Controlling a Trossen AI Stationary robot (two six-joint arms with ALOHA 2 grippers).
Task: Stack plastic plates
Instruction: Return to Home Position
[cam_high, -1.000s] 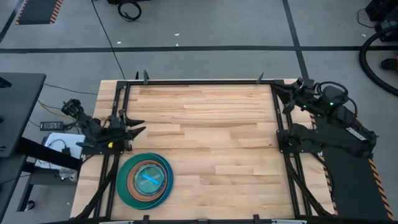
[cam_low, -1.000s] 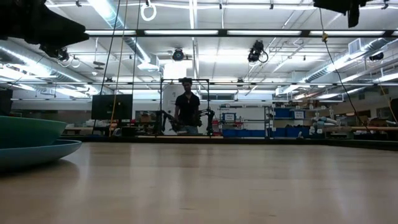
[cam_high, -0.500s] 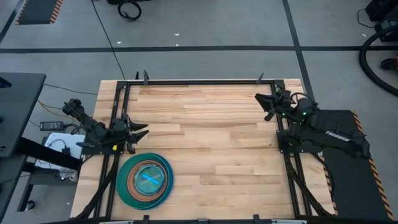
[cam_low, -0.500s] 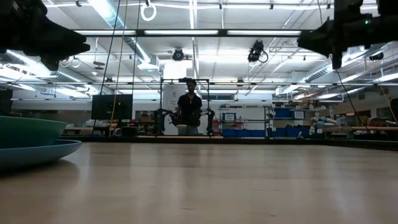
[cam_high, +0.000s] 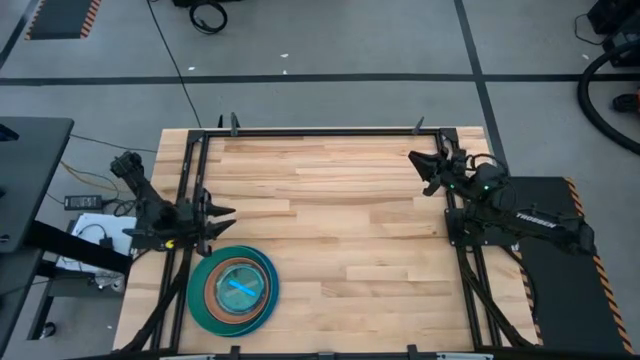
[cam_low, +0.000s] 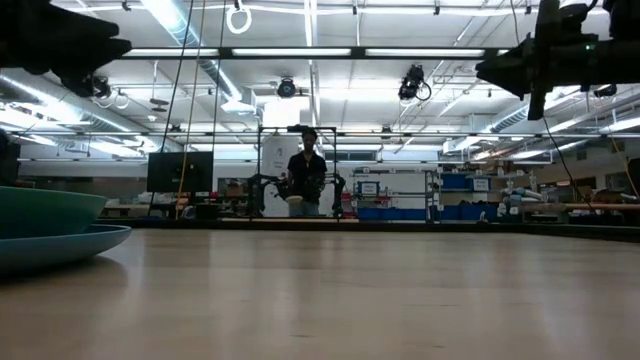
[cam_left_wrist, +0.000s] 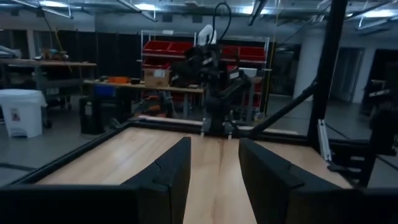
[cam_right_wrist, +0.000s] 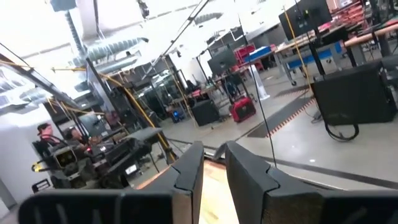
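Stack of round plastic plates (cam_high: 232, 290) lies flat on the wooden table (cam_high: 340, 220) near the left gripper (cam_high: 215, 210). High view shows nested rings with cyan innermost; low view shows only two teal rims edge-on (cam_low: 50, 235). Rims face up, no long axis; left gripper and right gripper (cam_high: 420, 172) fingers are parted, empty.

In the stack of plates (cam_high: 232, 289) at the left side of the table (cam_high: 340, 220), each plate hides all but the rim of the one beneath. From table height the picture's edge cuts the stack off. The person (cam_low: 306, 180) beyond the table's far edge is too small to tell what they hold.
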